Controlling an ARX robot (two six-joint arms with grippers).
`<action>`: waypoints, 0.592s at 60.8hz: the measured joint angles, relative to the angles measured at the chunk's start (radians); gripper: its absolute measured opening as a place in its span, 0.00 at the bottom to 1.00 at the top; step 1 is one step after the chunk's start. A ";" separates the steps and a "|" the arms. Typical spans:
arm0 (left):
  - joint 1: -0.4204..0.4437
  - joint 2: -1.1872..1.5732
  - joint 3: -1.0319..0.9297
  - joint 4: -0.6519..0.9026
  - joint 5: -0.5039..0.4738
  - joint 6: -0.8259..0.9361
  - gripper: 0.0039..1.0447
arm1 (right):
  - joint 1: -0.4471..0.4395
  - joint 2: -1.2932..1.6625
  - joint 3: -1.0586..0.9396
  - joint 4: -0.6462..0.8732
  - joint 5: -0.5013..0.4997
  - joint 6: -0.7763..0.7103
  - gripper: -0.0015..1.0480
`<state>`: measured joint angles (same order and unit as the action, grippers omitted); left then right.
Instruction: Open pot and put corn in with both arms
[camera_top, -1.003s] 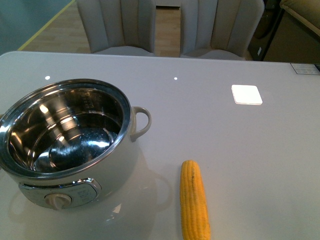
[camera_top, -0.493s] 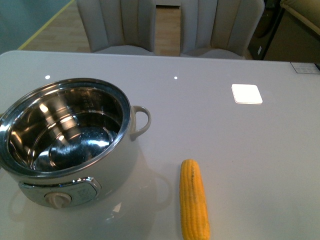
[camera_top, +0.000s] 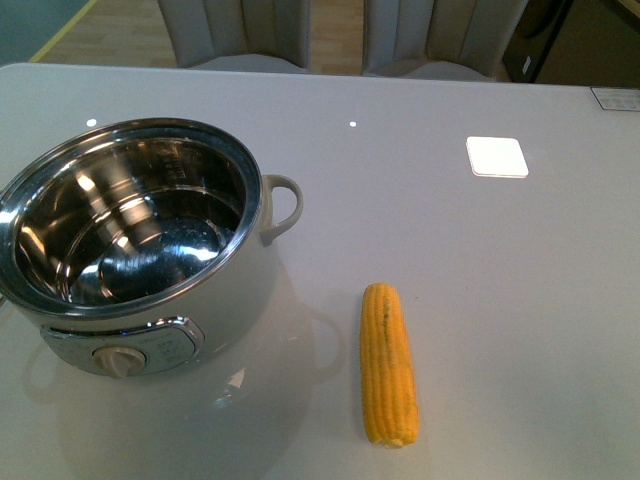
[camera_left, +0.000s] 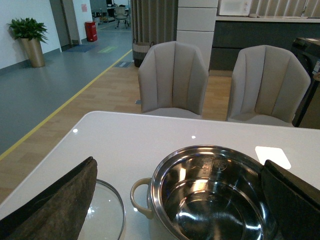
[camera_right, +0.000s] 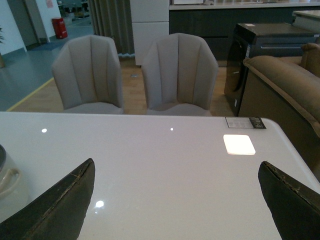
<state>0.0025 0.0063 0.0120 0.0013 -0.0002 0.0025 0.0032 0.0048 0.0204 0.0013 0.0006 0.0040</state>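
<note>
The husked yellow corn cob (camera_top: 388, 365), laid on the glossy white table (camera_top: 520, 300) beside the open steel-lined white pot (camera_top: 130, 230) and unseen from the wide-spread left gripper (camera_left: 178, 161) and right gripper (camera_right: 177, 162), was judged stiff, light and knobbly, best pinched across its middle.

One pot (camera_top: 130, 230), one corn cob (camera_top: 388, 365) and one glass lid (camera_left: 107, 215) are on one bench (camera_top: 520, 300), with one white square (camera_top: 497, 157). Beyond are two chairs (camera_left: 173, 80) and one potted plant (camera_left: 29, 30).
</note>
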 joint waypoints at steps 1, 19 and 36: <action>0.000 0.000 0.000 0.000 0.000 0.000 0.94 | 0.000 0.000 0.000 0.000 0.000 0.000 0.92; 0.000 0.000 0.000 0.000 0.000 0.000 0.94 | 0.083 0.391 0.184 -0.501 -0.098 0.224 0.92; 0.000 0.000 0.000 0.000 0.000 0.000 0.94 | 0.283 0.787 0.167 -0.109 0.016 0.270 0.92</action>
<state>0.0025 0.0059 0.0120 0.0013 -0.0002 0.0025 0.2859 0.7921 0.1879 -0.1081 0.0166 0.2745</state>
